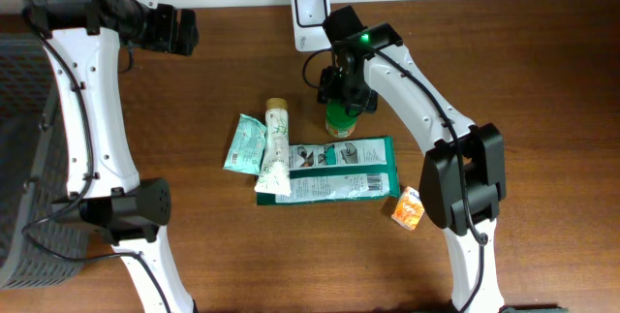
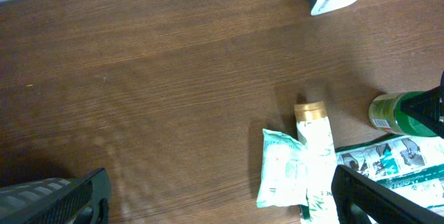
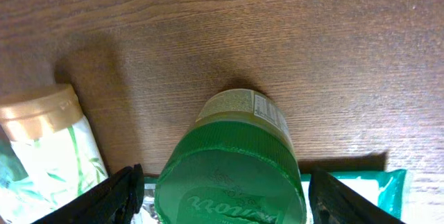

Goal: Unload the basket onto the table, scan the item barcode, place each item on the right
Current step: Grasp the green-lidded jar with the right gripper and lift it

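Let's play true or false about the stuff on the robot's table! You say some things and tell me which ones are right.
1. The right gripper is down around the green-lidded bottle. True.
2. The left gripper is holding the tube. False: it is open and empty, and the tube lies on the table.
3. The tube has a red cap. False: its cap is gold.
4. The white scanner stands at the table's far edge, beyond the bottle. True.

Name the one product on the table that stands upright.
The green-capped jar, straddled by the right gripper; the tube, pouch, packet and orange sachet all lie flat.
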